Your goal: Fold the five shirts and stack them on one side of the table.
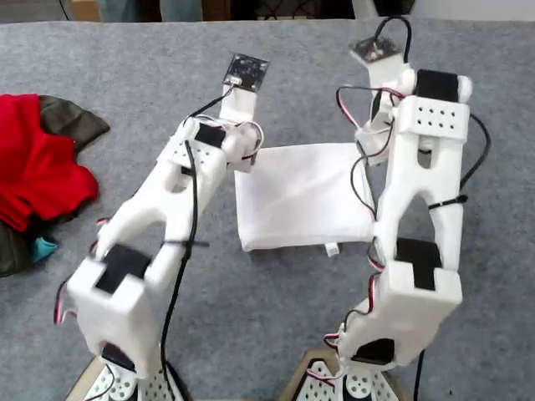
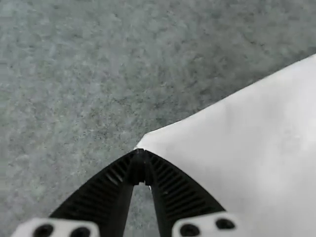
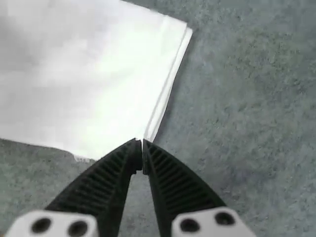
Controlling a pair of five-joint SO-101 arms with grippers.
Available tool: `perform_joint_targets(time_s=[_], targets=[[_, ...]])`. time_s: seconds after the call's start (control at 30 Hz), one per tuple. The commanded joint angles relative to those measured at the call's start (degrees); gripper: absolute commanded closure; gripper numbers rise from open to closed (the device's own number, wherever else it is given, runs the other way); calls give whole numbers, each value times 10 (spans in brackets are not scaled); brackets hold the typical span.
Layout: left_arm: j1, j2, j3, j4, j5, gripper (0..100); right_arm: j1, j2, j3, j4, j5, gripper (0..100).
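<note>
A white shirt lies folded into a flat rectangle in the middle of the grey table, between the two arms. My left gripper is shut with its tips empty just over one far corner of the white shirt. My right gripper is shut and empty above the white shirt's layered side edge. In the high view the left gripper and the right gripper are mostly hidden under their wrists.
A loose heap at the table's left edge holds a red shirt, a dark olive one and a bit of teal cloth. Grey table stretches bare beyond the white shirt.
</note>
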Motion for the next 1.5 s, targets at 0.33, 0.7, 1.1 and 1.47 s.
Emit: perform_joint_targets(time_s=[0.33,0.7,1.1,1.47], targets=[[-8,178,-180,42,3,972,42,-110,528,-383,-5,985],[-30,143,-196,88,-2,973,43,-208,442,-265,-5,984],[-35,-79,-129,211,-113,973,134,-456,431,-209,-1,984],[-123,-278,332,-28,-150,971,166,-601,650,-142,-112,841]])
